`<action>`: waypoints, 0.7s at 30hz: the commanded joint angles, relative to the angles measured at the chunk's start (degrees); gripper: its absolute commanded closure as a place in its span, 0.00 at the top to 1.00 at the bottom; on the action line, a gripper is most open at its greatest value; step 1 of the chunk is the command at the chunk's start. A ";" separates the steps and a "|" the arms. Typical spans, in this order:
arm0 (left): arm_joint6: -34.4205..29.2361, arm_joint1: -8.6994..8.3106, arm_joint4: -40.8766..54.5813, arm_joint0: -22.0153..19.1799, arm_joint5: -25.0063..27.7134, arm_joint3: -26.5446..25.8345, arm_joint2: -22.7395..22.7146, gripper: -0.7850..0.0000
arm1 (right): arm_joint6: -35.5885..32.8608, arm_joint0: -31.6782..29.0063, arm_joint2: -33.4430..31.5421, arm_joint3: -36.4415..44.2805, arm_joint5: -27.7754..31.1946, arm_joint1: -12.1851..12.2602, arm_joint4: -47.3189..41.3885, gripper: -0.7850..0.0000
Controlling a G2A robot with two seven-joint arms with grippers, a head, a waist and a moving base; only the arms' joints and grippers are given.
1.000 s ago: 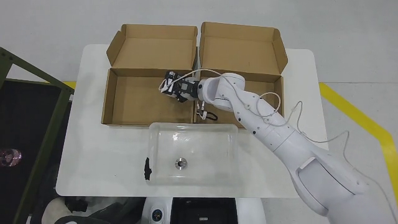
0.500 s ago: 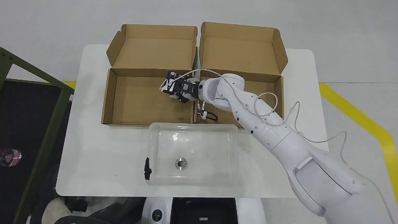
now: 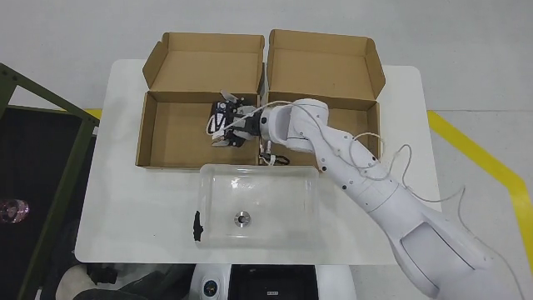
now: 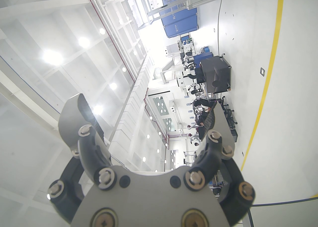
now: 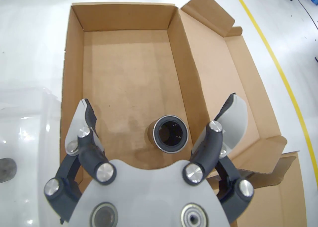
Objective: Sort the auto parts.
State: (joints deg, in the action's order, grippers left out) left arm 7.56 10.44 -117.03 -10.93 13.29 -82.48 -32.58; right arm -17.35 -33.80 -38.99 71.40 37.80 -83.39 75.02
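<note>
The left cardboard box is sitting open, and the right gripper is hanging over it, fingers spread, gripping nothing. A tube-shaped sleeve with a dark rim is lying on the box floor between them, touching neither. The right box is sitting alongside, with a clear plastic bin in front. The left gripper is gaping too, empty.

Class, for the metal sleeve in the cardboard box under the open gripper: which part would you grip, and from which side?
Its outer wall, from straight above. The sleeve seems to stand on end, bore facing up below the open right gripper, so its opposite curved sides are free for the fingers.
</note>
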 commanded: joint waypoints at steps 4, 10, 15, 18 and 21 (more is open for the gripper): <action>0.00 0.00 0.00 0.00 0.00 0.00 0.00 1.00 | -2.01 -4.96 -2.80 8.45 2.72 1.83 1.58 1.00; 0.00 0.00 0.00 0.00 0.00 0.00 0.00 1.00 | -3.47 -11.58 -5.87 17.53 6.06 3.80 2.13 1.00; 0.00 0.00 0.00 0.00 0.00 0.00 0.00 1.00 | -4.99 -16.17 -8.08 23.45 8.04 5.17 3.20 1.00; 0.00 0.00 0.00 0.00 0.00 0.00 0.00 1.00 | -5.76 -18.64 -8.93 26.28 9.19 5.87 4.15 1.00; 0.00 0.00 0.00 0.00 0.00 0.00 0.00 1.00 | -6.11 -20.63 -9.72 28.09 10.01 6.45 4.81 1.00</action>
State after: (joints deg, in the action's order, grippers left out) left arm 7.56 10.44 -117.03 -10.93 13.29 -82.48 -32.58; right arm -23.35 -53.77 -48.50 98.95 47.48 -77.13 79.59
